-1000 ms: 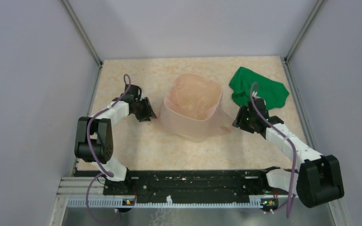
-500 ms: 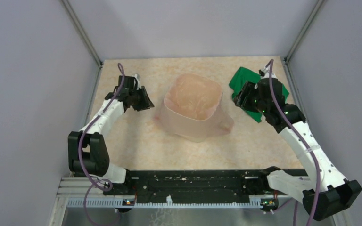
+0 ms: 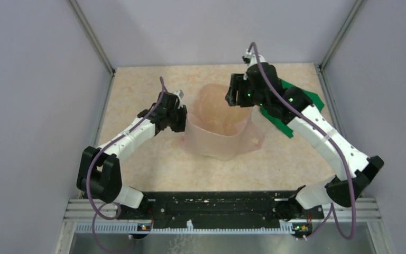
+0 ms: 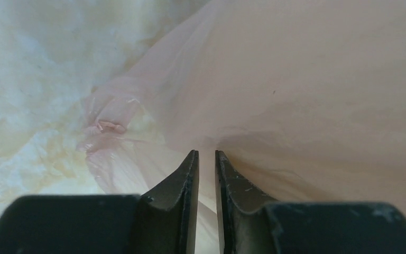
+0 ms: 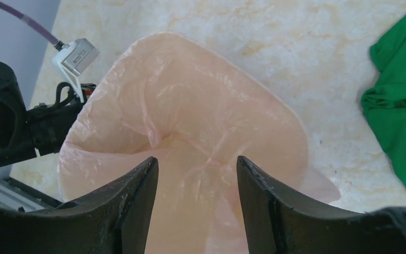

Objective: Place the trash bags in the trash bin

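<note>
Both arms have moved in to the bin (image 3: 211, 144): my right gripper (image 5: 195, 164) now hangs over its mouth, jaws wide and empty, my left gripper (image 4: 205, 153) at its left wall, jaws a slit apart against the bag (image 5: 190, 106) lining it, grip unconfirmed.

Green cloth (image 3: 310, 99), crumpled, far-right on bench (image 3: 137, 84), partly hidden from above; wrist view shows folds (image 5: 402, 106). Bench: beige marbled top. Grey-lilac walls (image 3: 42, 79) on 3 sides, metal posts (image 3: 92, 39) at back corners.
</note>
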Robot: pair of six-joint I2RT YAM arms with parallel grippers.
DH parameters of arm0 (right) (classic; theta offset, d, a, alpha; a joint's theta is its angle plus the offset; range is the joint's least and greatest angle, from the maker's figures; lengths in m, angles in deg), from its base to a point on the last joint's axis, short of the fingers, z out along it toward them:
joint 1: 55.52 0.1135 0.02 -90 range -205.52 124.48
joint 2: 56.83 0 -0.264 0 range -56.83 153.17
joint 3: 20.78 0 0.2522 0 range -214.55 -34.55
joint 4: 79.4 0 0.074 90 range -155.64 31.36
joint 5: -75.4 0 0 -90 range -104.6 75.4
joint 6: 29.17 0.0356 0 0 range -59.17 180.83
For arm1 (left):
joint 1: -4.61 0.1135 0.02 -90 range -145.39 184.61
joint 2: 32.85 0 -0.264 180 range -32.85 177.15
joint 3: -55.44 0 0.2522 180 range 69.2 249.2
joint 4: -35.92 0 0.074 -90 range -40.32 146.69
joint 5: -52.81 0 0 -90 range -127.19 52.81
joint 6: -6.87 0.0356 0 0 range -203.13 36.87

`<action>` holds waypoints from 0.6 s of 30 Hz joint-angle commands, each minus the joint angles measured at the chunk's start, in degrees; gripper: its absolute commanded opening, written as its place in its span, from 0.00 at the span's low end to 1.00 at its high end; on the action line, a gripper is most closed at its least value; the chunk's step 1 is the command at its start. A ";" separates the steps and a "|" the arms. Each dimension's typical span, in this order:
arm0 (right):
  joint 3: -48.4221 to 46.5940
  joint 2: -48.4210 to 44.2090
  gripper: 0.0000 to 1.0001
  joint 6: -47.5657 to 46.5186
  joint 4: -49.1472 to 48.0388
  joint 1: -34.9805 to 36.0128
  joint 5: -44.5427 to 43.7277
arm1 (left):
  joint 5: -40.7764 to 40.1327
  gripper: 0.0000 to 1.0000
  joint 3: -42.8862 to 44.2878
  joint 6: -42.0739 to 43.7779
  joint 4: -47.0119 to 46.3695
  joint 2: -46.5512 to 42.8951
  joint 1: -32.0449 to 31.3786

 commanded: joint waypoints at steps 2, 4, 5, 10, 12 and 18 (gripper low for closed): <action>-5.19 5.75 0.57 -3.31 5.16 5.07 -3.34 | -2.48 0.23 -5.16 -6.15 -5.30 -5.16 -6.38; -5.52 7.40 0.58 -3.75 6.53 6.41 -4.20 | -3.44 0.22 -6.71 -8.15 -6.69 -5.98 -8.73; -5.55 8.02 0.58 -3.86 7.25 6.98 -4.94 | -3.81 0.22 -7.37 -8.87 -7.31 -6.43 -9.55; -3.27 8.66 0.61 -3.96 9.34 8.48 -8.09 | -6.11 0.23 -9.55 -10.87 -8.43 -8.07 -12.57; -2.10 8.60 0.64 -4.01 9.59 8.45 -9.00 | -7.09 0.23 -9.56 -10.65 -7.73 -8.23 -12.66; 2.59 9.07 0.70 -4.06 8.35 8.46 -6.62 | -13.41 0.25 -6.77 -6.86 -2.74 -7.89 -12.49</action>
